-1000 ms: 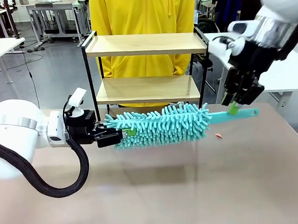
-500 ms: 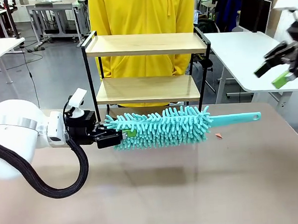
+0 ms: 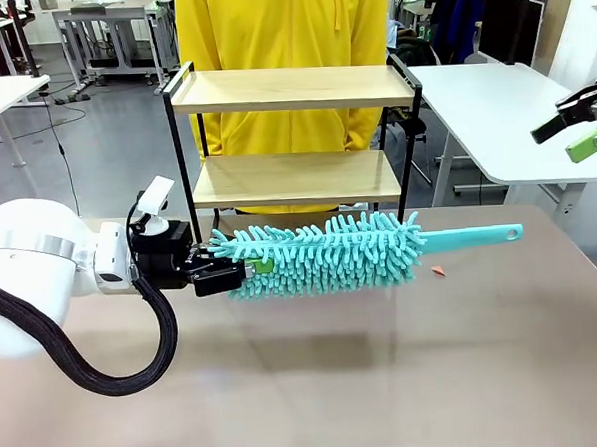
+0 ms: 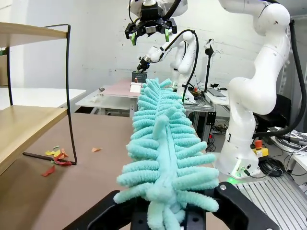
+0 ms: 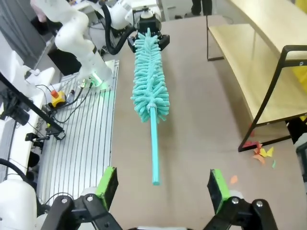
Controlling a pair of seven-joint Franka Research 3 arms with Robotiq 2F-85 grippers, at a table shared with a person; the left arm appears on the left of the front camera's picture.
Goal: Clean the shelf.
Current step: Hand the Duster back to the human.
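The shelf [image 3: 291,89], two pale wooden boards in a thin black frame, stands at the table's far side in front of a person in yellow. My left gripper [image 3: 229,272] is shut on the fluffy end of a teal duster [image 3: 325,252], held level above the table, handle pointing right. In the left wrist view the duster [image 4: 160,143] runs straight away from my left gripper [image 4: 165,213], with the shelf [image 4: 29,127] on the left. My right gripper [image 3: 574,136] hangs open, high at the right edge and clear of the handle. In the right wrist view, my right gripper [image 5: 162,189] stands above the handle end [image 5: 154,158].
Small coloured paper scraps [image 5: 259,153] lie by the shelf's foot, and one orange scrap [image 3: 438,270] lies under the handle. The brown table [image 3: 387,379] stretches in front of the duster. White tables stand behind at left and right.
My right gripper let go of the duster's handle, opened, and rose away to the upper right. The left gripper and duster have stayed put.
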